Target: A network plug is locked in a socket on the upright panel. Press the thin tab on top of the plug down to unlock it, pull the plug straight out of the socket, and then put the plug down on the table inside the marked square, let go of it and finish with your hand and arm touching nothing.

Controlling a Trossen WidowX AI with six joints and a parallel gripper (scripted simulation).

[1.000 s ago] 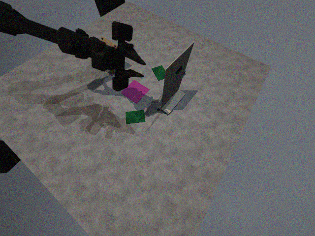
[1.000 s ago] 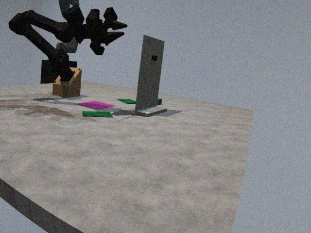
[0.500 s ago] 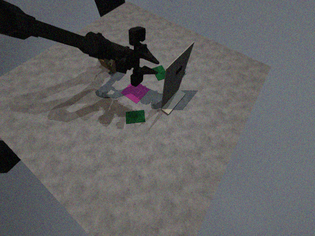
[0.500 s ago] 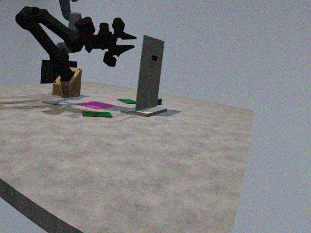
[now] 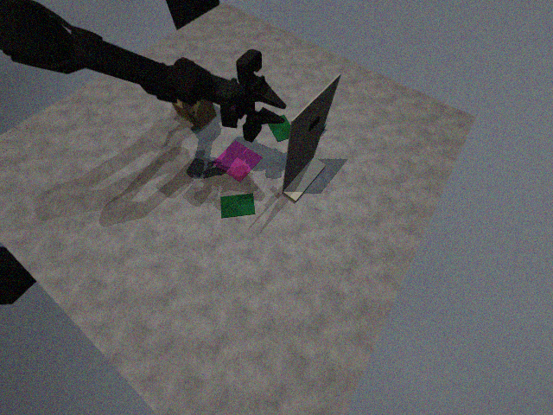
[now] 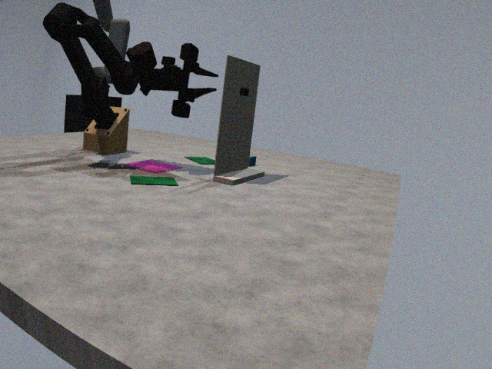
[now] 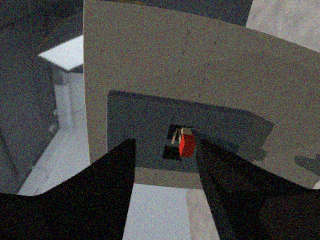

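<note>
I am looking at a mottled grey-brown tabletop [image 6: 238, 257] set against a plain blue-grey backdrop. Flat coloured patches lie on it: a magenta square [image 5: 238, 161] and two green squares [image 5: 238, 205] [image 5: 280, 128]. A tan block [image 6: 106, 132] stands on the table, apart from the base of my dark arm. An upright grey panel [image 6: 237, 114] stands on a pale foot [image 6: 239, 177] beside the patches.

The plug [image 7: 184, 143] sits in the socket [image 6: 244, 91] high on the panel. My gripper [image 6: 204, 82] hangs in the air level with that socket, pointed at it, close but apart from the panel. Its fingers are partly drawn together with a gap between them, and they pinch nothing. In the wrist view the plug shows in that gap, nearer the right finger.

The plug looks small, with a red part on its right side and a paler part on its left; finer detail is too blurred to make out.
</note>
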